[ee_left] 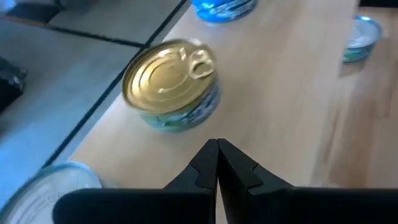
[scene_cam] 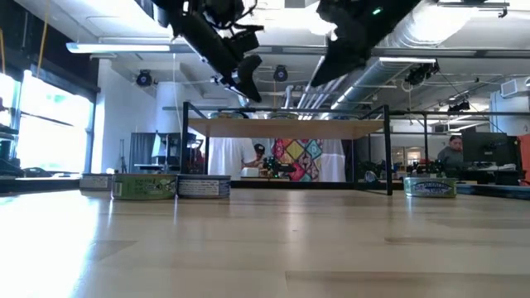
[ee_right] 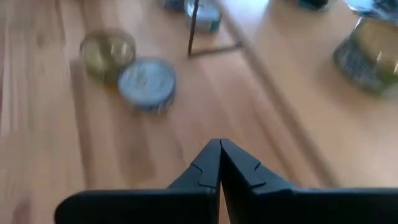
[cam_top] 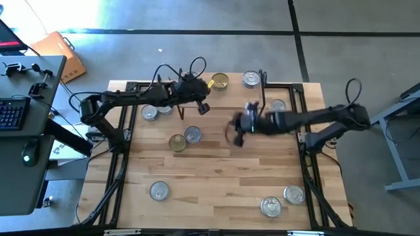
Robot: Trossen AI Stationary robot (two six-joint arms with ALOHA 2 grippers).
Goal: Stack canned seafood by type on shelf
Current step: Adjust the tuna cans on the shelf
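The shelf (cam_top: 216, 98) stands at the table's far side; its wooden top on black legs also shows in the low view (scene_cam: 286, 128). A gold-lidded tin (cam_top: 220, 81) (ee_left: 171, 84) stands upright near its far edge, with a silver tin (cam_top: 251, 79) beside it. Other tins rest flat on the table: a gold one (cam_top: 177, 142) (ee_right: 107, 53) touching a silver one (cam_top: 192, 135) (ee_right: 147, 81). My left gripper (cam_top: 203, 107) (ee_left: 217, 146) hovers shut over the shelf, short of the gold tin. My right gripper (cam_top: 239, 128) (ee_right: 219, 146) is shut in the air near the shelf's front.
More silver tins lie at the table's left (cam_top: 150, 113), right (cam_top: 278, 105) and near edge (cam_top: 159, 191), (cam_top: 271, 207), (cam_top: 294, 194). In the low view, tins (scene_cam: 145, 186), (scene_cam: 431, 187) flank the shelf legs (scene_cam: 387, 149). A desk with a keyboard (cam_top: 13, 111) stands left of the table.
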